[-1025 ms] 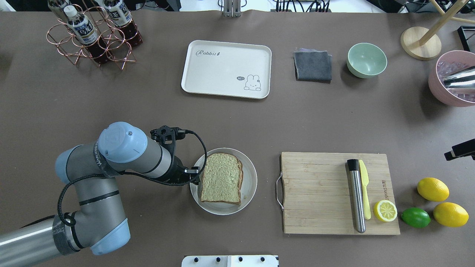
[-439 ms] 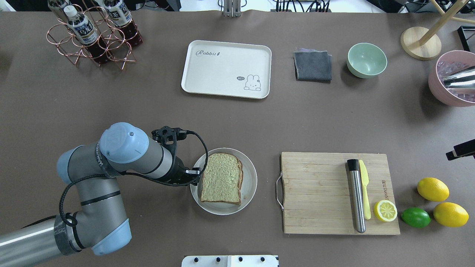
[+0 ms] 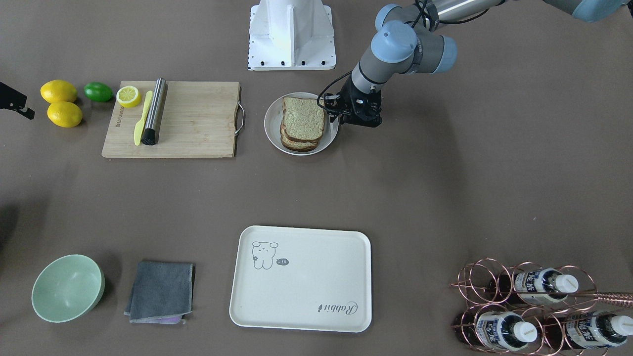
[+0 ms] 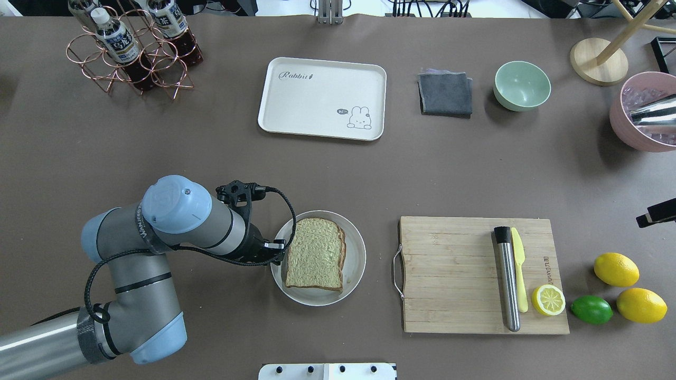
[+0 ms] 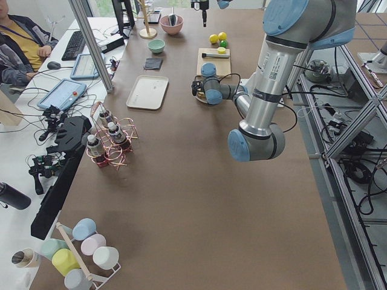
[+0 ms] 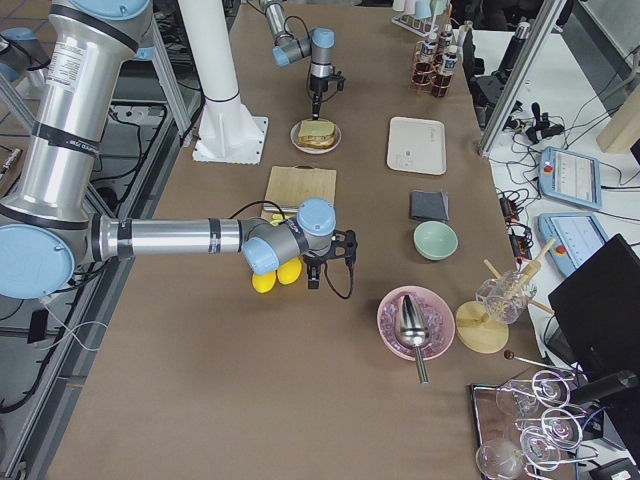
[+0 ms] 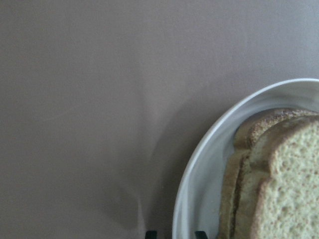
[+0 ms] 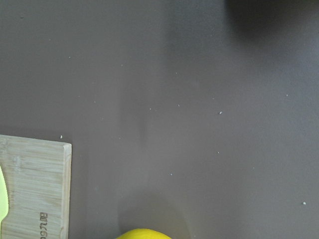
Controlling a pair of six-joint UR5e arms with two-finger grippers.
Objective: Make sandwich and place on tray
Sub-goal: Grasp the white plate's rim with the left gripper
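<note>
Two square slices of brown-crusted, speckled bread made the sandwich (image 3: 302, 121) in the front view. It sat on the round white plate (image 3: 272, 127), just beside the left gripper (image 3: 329, 107). The cream-white rounded tray (image 3: 306, 291) lay well away from the fingers, and its curly writing read "Rabbit".

From overhead, the left gripper (image 4: 278, 246) had crept only a tiny bit toward the plate since a second before, and the sandwich had not moved. So I think the grab was still under way, and the trip to the tray was yet to come. The labels on the bottles (image 4: 113, 39) and the mark on the bamboo cutting board (image 4: 449, 274) were too small to read. The right gripper (image 4: 654, 214) sat far off at the edge, and I could not tell how wide its fingers were.

Up close in the left wrist view, two black fingertips (image 7: 150, 234) stood apart, one on each side of the plate's rim, holding nothing.
</note>
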